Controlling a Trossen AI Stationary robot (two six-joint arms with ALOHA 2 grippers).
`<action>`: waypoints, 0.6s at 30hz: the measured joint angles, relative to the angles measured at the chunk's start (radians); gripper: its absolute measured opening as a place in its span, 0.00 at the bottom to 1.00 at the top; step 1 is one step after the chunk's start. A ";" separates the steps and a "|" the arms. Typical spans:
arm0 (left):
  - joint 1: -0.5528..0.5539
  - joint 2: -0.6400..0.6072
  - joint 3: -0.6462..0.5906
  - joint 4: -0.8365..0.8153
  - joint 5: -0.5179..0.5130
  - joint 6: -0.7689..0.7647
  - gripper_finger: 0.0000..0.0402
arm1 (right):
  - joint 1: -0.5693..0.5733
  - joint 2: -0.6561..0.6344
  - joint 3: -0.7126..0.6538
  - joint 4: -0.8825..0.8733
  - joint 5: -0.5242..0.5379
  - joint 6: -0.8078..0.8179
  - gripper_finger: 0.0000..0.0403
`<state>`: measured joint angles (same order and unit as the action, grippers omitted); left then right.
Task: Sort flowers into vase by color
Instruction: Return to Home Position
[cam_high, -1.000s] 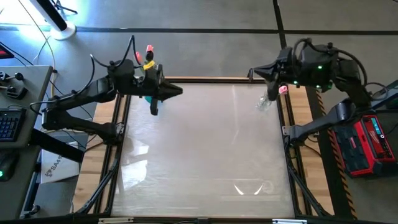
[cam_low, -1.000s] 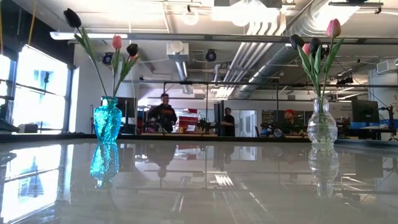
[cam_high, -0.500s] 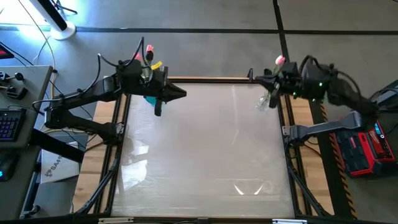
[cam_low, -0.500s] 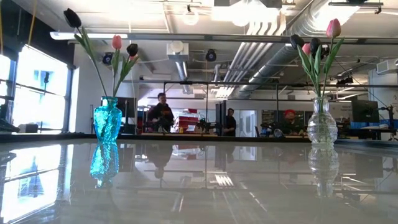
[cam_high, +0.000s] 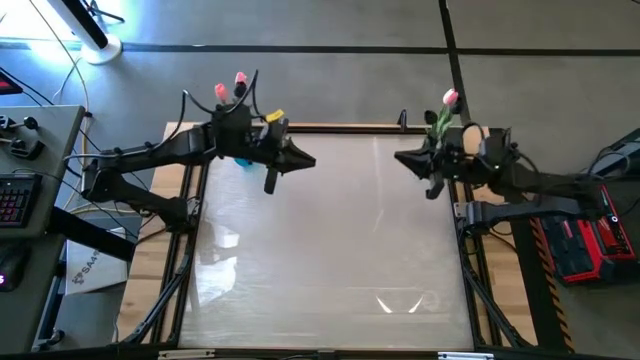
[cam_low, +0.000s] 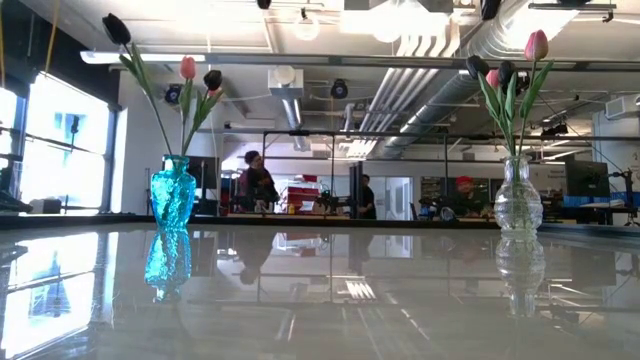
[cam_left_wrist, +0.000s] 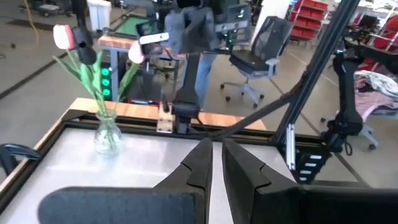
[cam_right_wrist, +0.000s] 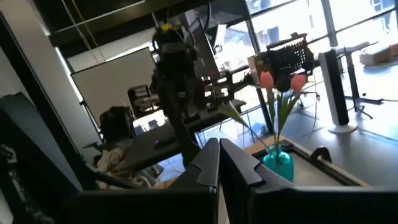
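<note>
Glossy pale tabletop w/ wooden rim (cam_high: 320, 250) fills the high view. Dark left arm (cam_high: 150, 158) comes in from 9 o'clock and dark right arm (cam_high: 560, 185) from 3 o'clock, both raised over the far part of the table, facing each other. Left gripper (cam_high: 311, 161) hangs at abt 11 o'clock, tip aimed at 3 o'clock. Its fingers are drawn almost together w/ only a thin slit, nothing betw them. Right gripper (cam_high: 399, 158) hangs at abt 1 o'clock, aimed at 9 o'clock, fingers likewise nearly closed and empty; the tips are well apart. Translucent blue glass vase (cam_low: 172, 195) stands upright at the 10 o'clock corner, mostly under the left arm from above. Clear bulbous glass vase (cam_low: 518, 200) stands upright at the 2 o'clock corner, beside the right arm. Artificial tulips w/ thin green stems (cam_low: 187, 68) sit in both vases, each bunch mixing pink & near-black heads.
</note>
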<state>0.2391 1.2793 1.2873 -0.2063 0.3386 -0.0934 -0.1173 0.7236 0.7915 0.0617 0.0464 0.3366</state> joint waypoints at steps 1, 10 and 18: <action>-0.005 0.002 0.000 0.001 0.000 0.000 0.06 | 0.000 0.004 -0.013 0.012 -0.004 0.003 0.00; -0.004 -0.052 0.000 -0.023 -0.015 0.020 0.05 | 0.000 -0.016 -0.037 0.047 0.041 0.064 0.00; -0.007 -0.121 -0.099 0.051 -0.036 -0.023 0.00 | 0.000 -0.078 -0.036 0.025 -0.107 -0.098 0.00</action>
<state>0.2319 1.1582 1.1881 -0.1558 0.3021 -0.1159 -0.1169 0.6456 0.7559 0.0865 -0.0603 0.2391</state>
